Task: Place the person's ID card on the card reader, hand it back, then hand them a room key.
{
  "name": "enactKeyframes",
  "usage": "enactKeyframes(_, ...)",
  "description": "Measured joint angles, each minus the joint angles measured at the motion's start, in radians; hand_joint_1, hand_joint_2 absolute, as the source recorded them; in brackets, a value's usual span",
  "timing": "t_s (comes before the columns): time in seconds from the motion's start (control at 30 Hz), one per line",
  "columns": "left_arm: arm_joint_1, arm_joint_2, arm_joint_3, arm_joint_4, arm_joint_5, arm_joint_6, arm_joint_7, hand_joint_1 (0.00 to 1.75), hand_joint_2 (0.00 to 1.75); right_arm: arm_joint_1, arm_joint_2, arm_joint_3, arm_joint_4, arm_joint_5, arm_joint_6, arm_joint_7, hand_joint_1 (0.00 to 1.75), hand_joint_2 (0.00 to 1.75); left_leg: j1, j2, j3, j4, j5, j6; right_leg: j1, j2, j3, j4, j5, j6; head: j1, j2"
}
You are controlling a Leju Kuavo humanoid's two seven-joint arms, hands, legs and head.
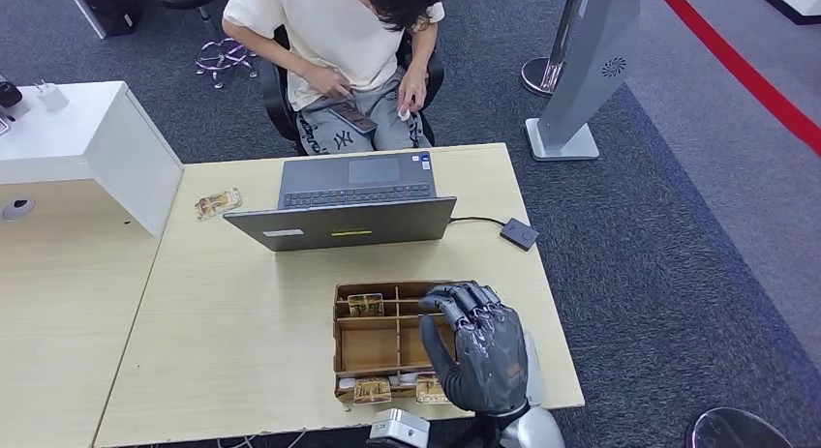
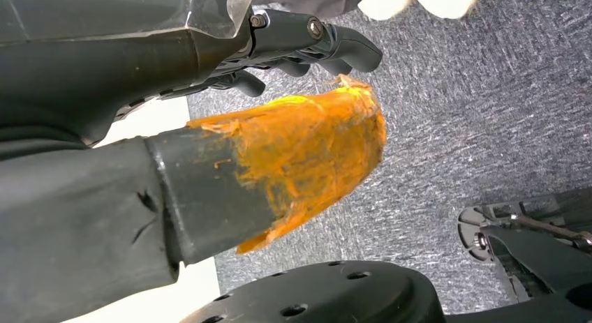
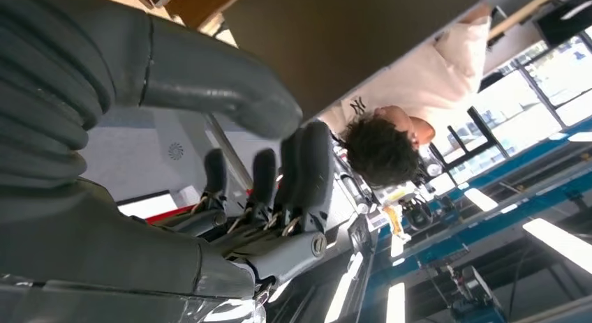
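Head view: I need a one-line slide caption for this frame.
Right hand hovers curled over the wooden card tray, behind a laptop, while a seated person waits.

Matt wooden tray (image 1: 341,334), glossy hand (image 1: 481,349)

ID card (image 1: 218,203): small, patterned, flat on table, upper left of frame, beside laptop.
Card reader (image 1: 520,233): dark square, cabled, right of centre.
Room keys (image 1: 366,304): patterned cards in wooden divided box, lower centre.
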Motion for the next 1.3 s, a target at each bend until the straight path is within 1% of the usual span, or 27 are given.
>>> enactKeyframes(0.07,0.000,0.001,0.000,0.000,0.001,0.000,-0.001,0.00,0.00,-0.008,-0.008,0.011,0.024,0.014,0.000,0.024,1.56,1.75,0.000,0.000,0.000,0.000,0.000,0.000,0.000,0.000,0.000,0.000,0.000,0.000,0.000,0.000)
enactKeyframes(0.13,0.000,0.002,0.000,0.000,0.001,0.000,-0.004,0.00,0.00,-0.017,-0.017,0.024,0.049,0.024,0.000,0.045,1.35,1.75,0.000,0.000,0.000,0.000,0.000,0.000,0.000,0.000,0.000,0.000,0.000,0.000,0.000,0.000)
enactKeyframes(0.17,0.000,0.003,0.000,0.000,0.000,0.000,-0.006,0.00,0.00,-0.022,-0.022,0.031,0.062,0.030,0.000,0.057,1.10,1.75,0.000,0.000,0.000,0.000,0.000,0.000,0.000,0.000,0.000,0.000,0.000,0.000,0.000,0.000)
enactKeyframes(0.2,0.000,0.003,0.000,0.000,0.000,0.000,-0.008,0.00,0.00,-0.028,-0.027,0.039,0.075,0.037,0.000,0.070,0.91,1.75,0.000,0.000,0.000,0.000,0.000,0.000,0.000,0.000,0.000,0.000,0.000,0.000,0.000,0.000)
enactKeyframes(0.27,0.000,0.004,0.000,0.000,0.000,0.000,-0.009,0.00,0.00,-0.038,-0.038,0.056,0.099,0.050,-0.001,0.096,0.66,1.75,0.000,0.000,0.000,0.000,0.000,0.000,0.000,0.000,0.000,0.000,0.000,0.000,0.000,0.000)
enactKeyframes(0.3,0.000,0.005,0.000,0.000,-0.001,0.000,-0.009,0.00,0.00,-0.043,-0.042,0.064,0.111,0.056,-0.001,0.106,0.71,1.75,0.000,0.000,0.000,0.000,0.000,0.000,0.000,0.000,0.000,0.000,0.000,0.000,0.000,0.000)
enactKeyframes(0.37,0.000,0.005,0.000,0.000,-0.002,-0.001,-0.010,0.00,0.00,-0.052,-0.051,0.078,0.131,0.062,-0.001,0.119,0.75,1.75,0.000,0.000,0.000,0.000,0.000,0.000,0.000,0.000,0.000,0.000,0.000,0.000,0.000,0.000)
enactKeyframes(0.43,0.000,0.005,0.000,0.000,-0.002,-0.001,-0.010,0.00,0.00,-0.060,-0.057,0.089,0.147,0.067,-0.001,0.129,0.95,1.75,0.000,0.000,0.000,0.000,0.000,0.000,0.000,0.000,0.000,0.000,0.000,0.000,0.000,0.000)
enactKeyframes(0.5,0.000,0.005,0.000,0.000,-0.003,-0.001,-0.010,0.00,0.00,-0.068,-0.062,0.098,0.161,0.074,-0.001,0.140,1.21,1.75,0.000,0.000,0.000,0.000,0.000,0.000,0.000,0.000,0.000,0.000,0.000,0.000,0.000,0.000)
enactKeyframes(0.53,0.000,0.005,0.000,0.000,-0.003,-0.001,-0.010,0.00,0.00,-0.072,-0.064,0.102,0.168,0.078,-0.001,0.145,1.23,1.75,0.000,0.000,0.000,0.000,0.000,0.000,0.000,0.000,0.000,0.000,0.000,0.000,0.000,0.000)
enactKeyframes(0.57,0.000,0.005,0.000,0.000,-0.003,-0.001,-0.010,0.00,0.00,-0.075,-0.066,0.106,0.174,0.081,-0.001,0.150,1.19,1.75,0.000,0.000,0.000,0.000,0.000,0.000,0.000,0.000,0.000,0.000,0.000,0.000,0.000,0.000)
enactKeyframes(0.6,0.000,0.005,0.000,0.000,-0.003,0.000,-0.010,0.00,0.00,-0.078,-0.068,0.110,0.180,0.082,-0.001,0.153,1.04,1.75,0.000,0.000,0.000,0.000,0.000,0.000,0.000,0.000,0.000,0.000,0.000,0.000,0.000,0.000)
enactKeyframes(0.63,0.000,0.005,0.000,0.000,-0.003,0.000,-0.010,0.00,0.00,-0.080,-0.069,0.112,0.185,0.083,-0.001,0.156,0.93,1.75,0.000,0.000,0.000,0.000,0.000,0.000,0.000,0.000,0.000,0.000,0.000,0.000,0.000,0.000)
enactKeyframes(0.67,0.000,0.005,0.000,0.000,-0.003,0.000,-0.010,0.00,0.00,-0.082,-0.070,0.114,0.190,0.083,-0.001,0.156,0.85,1.75,0.000,0.000,0.000,0.000,0.000,0.000,0.000,0.000,0.000,0.000,0.000,0.000,0.000,0.000)
enactKeyframes(0.7,0.000,0.005,0.000,0.000,-0.003,0.000,-0.010,0.00,0.00,-0.083,-0.071,0.115,0.193,0.083,-0.001,0.157,0.82,1.75,0.000,0.000,0.000,0.000,0.000,0.000,0.000,0.000,0.000,0.000,0.000,0.000,0.000,0.000)
enactKeyframes(0.77,0.000,0.005,0.000,0.000,-0.003,0.000,-0.010,0.00,0.00,-0.085,-0.072,0.115,0.200,0.085,-0.001,0.157,0.91,1.75,0.000,0.000,0.000,0.000,0.000,0.000,0.000,0.000,0.000,0.000,0.000,0.000,0.000,0.000)
enactKeyframes(0.97,0.000,0.005,0.000,0.000,-0.003,0.000,-0.010,0.00,0.00,-0.090,-0.072,0.115,0.219,0.091,-0.001,0.153,0.90,1.75,0.000,0.000,0.000,0.000,0.000,0.000,0.000,0.000,0.000,0.000,0.000,0.000,0.000,0.000)
enactKeyframes(1.13,0.000,0.008,0.000,0.000,-0.003,-0.003,-0.012,0.00,0.00,-0.092,-0.072,0.115,0.229,0.097,-0.001,0.145,1.00,1.75,0.000,0.000,0.000,0.000,0.000,0.000,0.000,0.000,0.000,0.000,0.000,0.000,0.000,0.000)
enactKeyframes(1.27,0.000,0.008,0.000,0.000,-0.003,-0.004,-0.012,0.00,0.00,-0.093,-0.072,0.114,0.234,0.099,-0.001,0.145,0.96,1.75,0.000,0.000,0.000,0.000,0.000,0.000,0.000,0.000,0.000,0.000,0.000,0.000,0.000,0.000)
enactKeyframes(1.3,0.000,0.008,0.000,0.000,-0.004,-0.006,-0.012,0.00,0.00,-0.093,-0.072,0.114,0.235,0.097,-0.001,0.145,0.98,1.75,0.000,0.000,0.000,0.000,0.000,0.000,0.000,0.000,0.000,0.000,0.000,0.000,0.000,0.000)
